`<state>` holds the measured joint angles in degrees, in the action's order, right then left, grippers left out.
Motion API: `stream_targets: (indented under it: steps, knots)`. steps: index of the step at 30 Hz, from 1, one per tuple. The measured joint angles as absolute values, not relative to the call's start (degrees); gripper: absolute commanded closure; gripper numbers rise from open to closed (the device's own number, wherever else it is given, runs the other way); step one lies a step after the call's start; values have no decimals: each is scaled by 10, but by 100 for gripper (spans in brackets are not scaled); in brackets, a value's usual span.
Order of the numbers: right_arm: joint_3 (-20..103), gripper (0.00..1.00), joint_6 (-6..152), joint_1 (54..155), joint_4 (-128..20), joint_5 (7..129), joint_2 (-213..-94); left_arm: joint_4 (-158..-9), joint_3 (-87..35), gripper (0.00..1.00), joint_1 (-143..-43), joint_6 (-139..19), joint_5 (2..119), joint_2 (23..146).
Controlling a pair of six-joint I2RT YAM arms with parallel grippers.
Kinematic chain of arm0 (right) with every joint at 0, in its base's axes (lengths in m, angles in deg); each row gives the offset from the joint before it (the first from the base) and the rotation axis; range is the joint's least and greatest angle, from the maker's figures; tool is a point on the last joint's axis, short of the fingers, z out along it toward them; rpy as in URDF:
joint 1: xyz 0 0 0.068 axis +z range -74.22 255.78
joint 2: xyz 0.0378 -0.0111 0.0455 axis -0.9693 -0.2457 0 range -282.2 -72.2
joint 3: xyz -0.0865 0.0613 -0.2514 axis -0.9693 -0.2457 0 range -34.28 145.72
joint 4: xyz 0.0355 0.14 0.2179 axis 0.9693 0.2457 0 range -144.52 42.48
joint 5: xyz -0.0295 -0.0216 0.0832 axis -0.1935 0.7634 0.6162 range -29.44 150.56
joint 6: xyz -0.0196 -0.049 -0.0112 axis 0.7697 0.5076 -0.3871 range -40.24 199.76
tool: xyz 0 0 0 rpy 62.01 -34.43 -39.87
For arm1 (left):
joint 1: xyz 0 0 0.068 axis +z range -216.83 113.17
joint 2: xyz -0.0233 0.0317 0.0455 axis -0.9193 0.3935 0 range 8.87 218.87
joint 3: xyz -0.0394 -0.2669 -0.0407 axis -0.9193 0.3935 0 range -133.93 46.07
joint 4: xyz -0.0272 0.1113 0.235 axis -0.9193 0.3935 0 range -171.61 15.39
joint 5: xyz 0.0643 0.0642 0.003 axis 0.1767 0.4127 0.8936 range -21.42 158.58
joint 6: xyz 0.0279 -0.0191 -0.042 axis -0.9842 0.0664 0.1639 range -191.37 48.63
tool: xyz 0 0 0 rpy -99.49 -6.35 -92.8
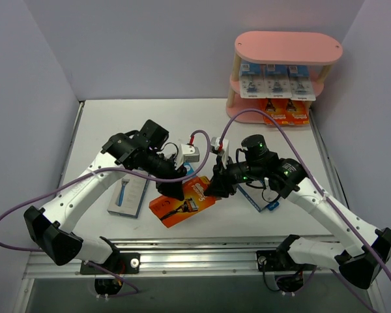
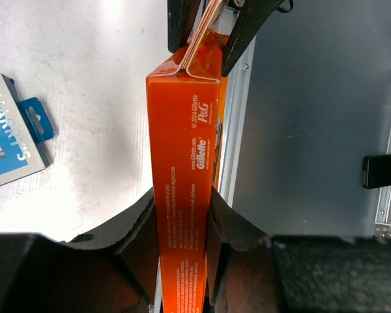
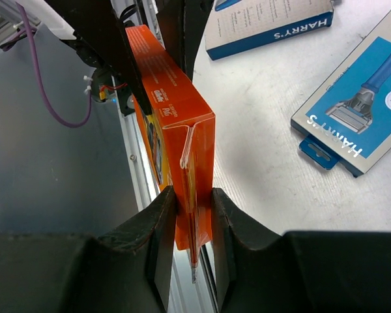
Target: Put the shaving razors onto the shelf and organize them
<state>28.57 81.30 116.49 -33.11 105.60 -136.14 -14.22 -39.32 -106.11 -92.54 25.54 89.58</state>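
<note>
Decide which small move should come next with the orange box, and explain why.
Probably the left gripper should let go: it and the right gripper both pinch the orange box, and the shelf stands on the right arm's side.

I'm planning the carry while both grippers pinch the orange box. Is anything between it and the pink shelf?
A loose Harry's pack lies on that stretch of table. The right arm's wrist and its purple cable sit on the straight line from the orange box to the shelf, so the box probably has to pass around them.
</note>
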Motion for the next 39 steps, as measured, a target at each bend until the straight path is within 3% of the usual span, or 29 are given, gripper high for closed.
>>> stream_targets:
  steps: [10, 15, 18, 27, 29, 34, 35, 39]
  knots:
    - [282, 100, 810, 1165, -347, 1048, -1368, -151, -396, 98, -1053, -913, 272, 894]
    - [280, 100, 804, 1165, -354, 1034, -1374, -163, -395, 72, -1046, -898, 280, 894]
    - [278, 100, 796, 1160, -369, 1013, -1374, -190, -383, 63, -1039, -879, 287, 887]
    - [243, 100, 728, 1087, -469, 1049, -1373, -347, -339, 49, -962, -796, 277, 862]
    - [243, 100, 719, 1084, -478, 1050, -1373, -365, -337, 39, -948, -782, 277, 856]
    - [230, 100, 694, 1076, -454, 1059, -1369, -414, -333, 34, -892, -751, 364, 836]
    - [225, 100, 690, 1076, -448, 1061, -1368, -427, -330, 27, -880, -745, 382, 832]
    - [211, 100, 671, 1071, -438, 1060, -1365, -469, -299, 20, -841, -712, 436, 803]
